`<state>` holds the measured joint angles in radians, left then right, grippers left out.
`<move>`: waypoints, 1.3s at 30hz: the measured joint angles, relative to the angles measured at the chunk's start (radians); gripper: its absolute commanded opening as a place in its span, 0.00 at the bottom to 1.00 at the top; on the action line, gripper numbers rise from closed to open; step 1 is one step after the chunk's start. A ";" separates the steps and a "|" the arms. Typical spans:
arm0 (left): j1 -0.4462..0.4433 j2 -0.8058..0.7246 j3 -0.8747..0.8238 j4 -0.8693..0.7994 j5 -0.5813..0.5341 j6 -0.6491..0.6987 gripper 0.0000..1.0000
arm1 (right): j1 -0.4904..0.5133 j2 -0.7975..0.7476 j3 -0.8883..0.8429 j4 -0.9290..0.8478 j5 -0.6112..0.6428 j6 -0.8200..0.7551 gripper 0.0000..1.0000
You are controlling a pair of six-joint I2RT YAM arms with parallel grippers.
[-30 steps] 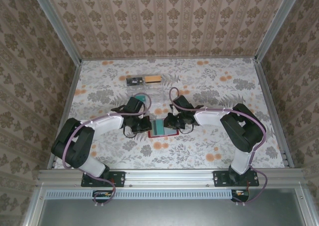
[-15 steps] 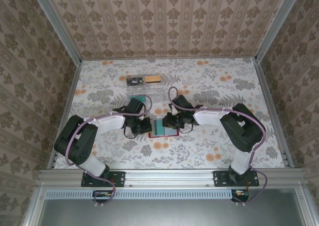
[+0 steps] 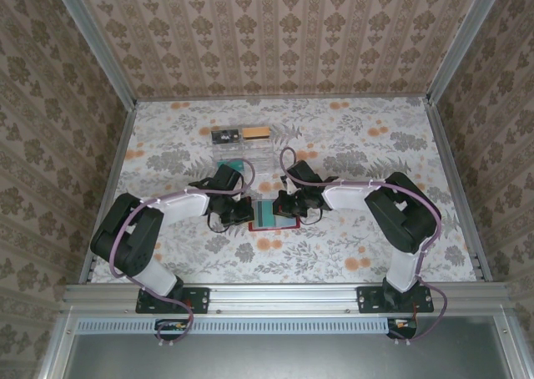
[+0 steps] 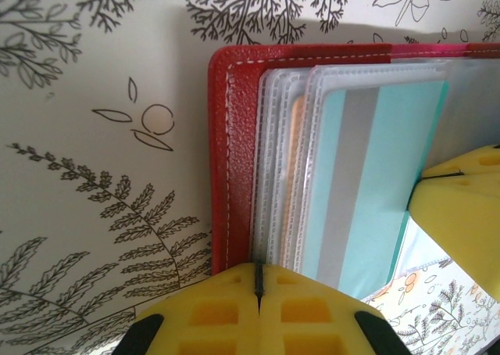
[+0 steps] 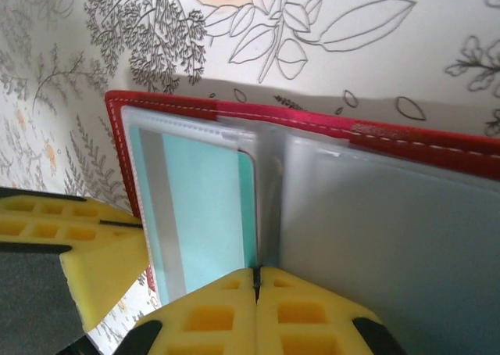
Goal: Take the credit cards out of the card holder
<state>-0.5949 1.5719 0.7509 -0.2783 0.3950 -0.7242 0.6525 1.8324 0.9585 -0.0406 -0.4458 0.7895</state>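
Since the earlier top view, the right gripper (image 5: 256, 283) has edged slightly left over the card holder (image 3: 279, 220) and brought its jaws together. The left arm's elbow has drawn in a little, and the holder itself has not shifted.

Card holder: lies open on the floral table (image 3: 375, 145), about midway between left and right and in the near half, directly between the two wrists.

Left gripper (image 4: 258, 281): yellow pads pressed flat together at the holder's left edge, where the red cover and the clear sleeves (image 4: 275, 175) run into their seam.

Right gripper: pads likewise fully closed, set at the fold beside the sleeve holding a teal card (image 5: 203, 206). From these angles it cannot be told whether either pair pinches a sleeve edge or merely bears on it.

Progress: the holder is unfolded and its leaves fanned. The teal card, with its grey stripe, sits wholly inside its sleeve, and an orange card (image 4: 294, 136) shows in the sleeve behind it. A dark card (image 3: 221, 134) and a tan card (image 3: 255, 132) lie side by side toward the far edge, well apart from the holder, and are judged to be already out. At least two cards remain to be withdrawn.
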 measured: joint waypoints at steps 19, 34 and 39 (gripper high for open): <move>0.000 0.000 0.000 -0.006 -0.011 0.000 0.00 | -0.031 -0.034 -0.031 -0.020 0.014 -0.009 0.00; 0.001 -0.045 0.026 -0.105 -0.053 0.014 0.02 | -0.027 -0.037 -0.031 -0.023 0.014 -0.027 0.22; 0.000 -0.046 0.054 -0.100 -0.048 0.018 0.01 | -0.014 -0.038 -0.028 -0.022 0.011 -0.027 0.25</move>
<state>-0.5949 1.5261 0.8051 -0.3782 0.3473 -0.7059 0.6388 1.7943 0.9306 -0.0628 -0.4343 0.7624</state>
